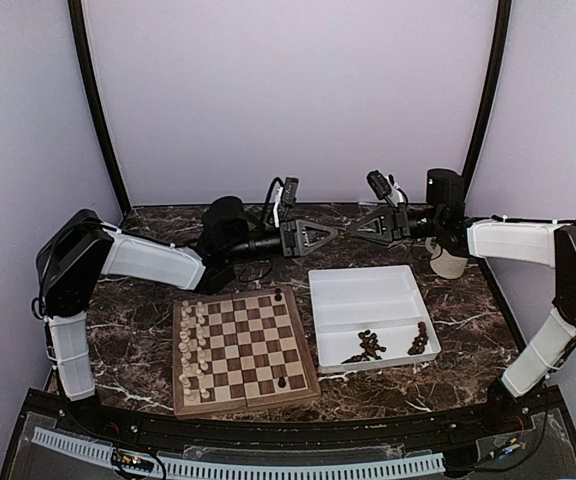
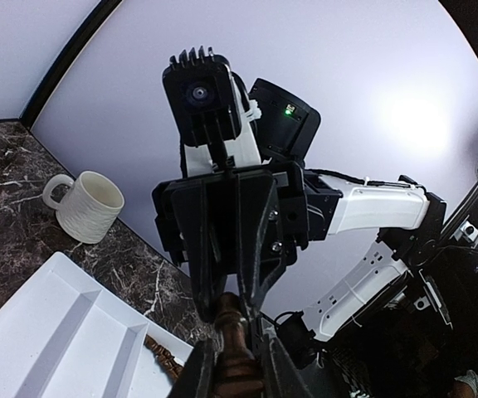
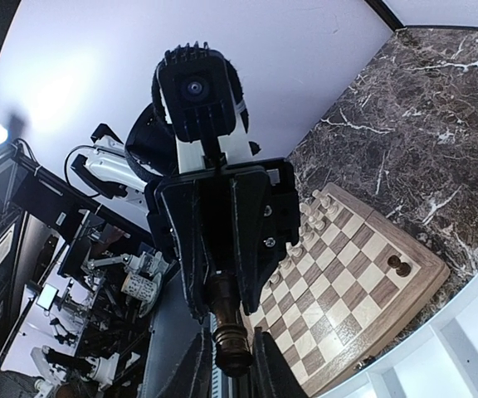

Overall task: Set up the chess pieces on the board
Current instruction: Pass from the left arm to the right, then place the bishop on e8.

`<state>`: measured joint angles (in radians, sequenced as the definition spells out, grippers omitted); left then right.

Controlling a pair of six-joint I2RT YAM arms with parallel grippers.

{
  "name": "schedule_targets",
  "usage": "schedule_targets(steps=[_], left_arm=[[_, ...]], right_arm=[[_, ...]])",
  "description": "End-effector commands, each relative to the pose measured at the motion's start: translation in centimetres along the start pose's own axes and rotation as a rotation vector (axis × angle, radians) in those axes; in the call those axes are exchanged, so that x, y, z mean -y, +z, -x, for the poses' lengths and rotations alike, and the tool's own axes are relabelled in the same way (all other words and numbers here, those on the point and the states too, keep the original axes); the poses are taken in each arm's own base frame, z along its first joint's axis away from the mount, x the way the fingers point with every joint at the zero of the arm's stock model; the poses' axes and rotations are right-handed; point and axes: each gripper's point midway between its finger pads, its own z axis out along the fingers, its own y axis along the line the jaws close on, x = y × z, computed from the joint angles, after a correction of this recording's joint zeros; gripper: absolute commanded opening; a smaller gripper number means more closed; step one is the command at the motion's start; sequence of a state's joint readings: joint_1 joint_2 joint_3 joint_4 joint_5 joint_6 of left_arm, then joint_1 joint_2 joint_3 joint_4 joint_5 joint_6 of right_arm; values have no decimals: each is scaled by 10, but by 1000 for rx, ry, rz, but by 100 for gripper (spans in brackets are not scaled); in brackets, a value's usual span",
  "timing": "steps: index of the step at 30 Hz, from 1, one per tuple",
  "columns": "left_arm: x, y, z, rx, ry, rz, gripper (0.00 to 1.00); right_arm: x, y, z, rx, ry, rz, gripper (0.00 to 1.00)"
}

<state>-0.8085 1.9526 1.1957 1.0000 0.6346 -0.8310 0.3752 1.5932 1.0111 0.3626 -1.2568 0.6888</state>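
Above the back of the table my left gripper (image 1: 332, 233) and right gripper (image 1: 354, 230) meet tip to tip. A dark brown chess piece (image 2: 237, 344) spans the gap between them. In the left wrist view my left gripper (image 2: 237, 358) is shut on its wide end. In the right wrist view my right gripper (image 3: 231, 355) is closed round the same piece (image 3: 232, 332). The board (image 1: 245, 392) lies front centre. Cream pieces (image 1: 192, 345) fill its two left columns, and single dark pieces (image 1: 278, 295) stand at its right edge. More dark pieces (image 1: 365, 346) lie in the tray.
A white plastic tray (image 1: 363, 290) with compartments sits right of the board. A cream mug (image 1: 449, 263) stands at the back right, under the right arm. Lilac walls close in the marble table on three sides.
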Motion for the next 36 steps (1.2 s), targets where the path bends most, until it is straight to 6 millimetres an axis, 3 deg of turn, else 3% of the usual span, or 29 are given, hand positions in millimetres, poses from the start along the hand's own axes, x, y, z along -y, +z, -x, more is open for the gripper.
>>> schedule_targets(steps=[1,4,9,12,13,16,17,20,21,22,29,32,36], left_arm=[[15,6,10,19,26,-40,8],[9,6,8,9,13,-10,12],[-21,-3,10,15,47,201,46],[-23,-17,20,27,111,304,58],[-15,-20,28,32,166,317,62],[-26,-41,31,13,242,470,73],[-18,-48,41,28,297,490,75],[-29,-82,46,47,353,646,87],[-22,-95,58,77,381,671,90],[-31,-109,56,82,382,735,94],[-48,-206,92,197,315,945,98],[-43,-228,103,223,352,998,98],[-39,-242,105,205,399,1051,98]], right_arm=[[-12,4,6,-4,-68,27,12],[-14,5,5,-10,-80,31,5],[-7,6,5,-42,-136,-32,2],[2,4,13,-73,-205,-132,2],[5,4,16,-84,-234,-163,2],[16,4,23,-125,-292,-246,1],[19,4,24,-143,-311,-273,1],[27,10,27,-207,-378,-341,1],[30,12,27,-229,-396,-360,1],[32,16,26,-253,-409,-376,1],[43,55,6,-460,-546,-457,2],[46,73,-11,-552,-605,-478,2],[48,96,-31,-668,-670,-486,2]])
